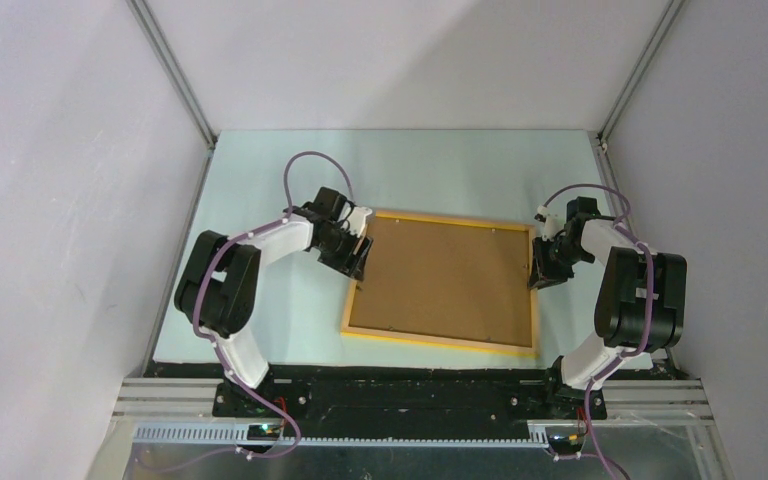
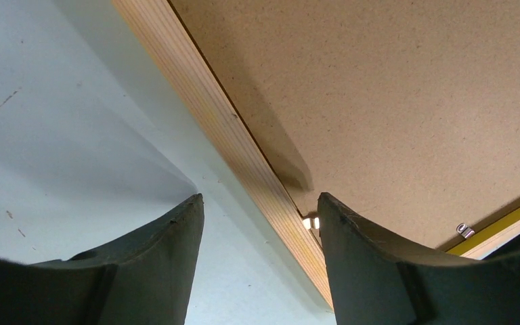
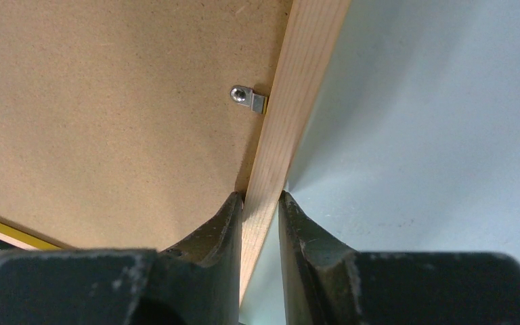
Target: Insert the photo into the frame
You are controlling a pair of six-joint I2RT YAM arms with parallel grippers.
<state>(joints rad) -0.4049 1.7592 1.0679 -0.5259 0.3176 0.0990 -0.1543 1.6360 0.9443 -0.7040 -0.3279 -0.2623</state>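
The frame (image 1: 438, 343) lies flat on the pale worktop (image 1: 295, 300) (brown backing board (image 1: 445, 280) uppermost), the left pincer (image 1: 360, 256) at its left edge, the right pincer (image 1: 538, 270) at its right edge.

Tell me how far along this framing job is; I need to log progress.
Looks done: the backing board sits inside the frame, back side up, a metal clip over its edge. In hand: the right gripper pinches the frame's right rail; the left gripper stands open astride the left rail. Left: unclear; no photo shows, it may lie under the board.
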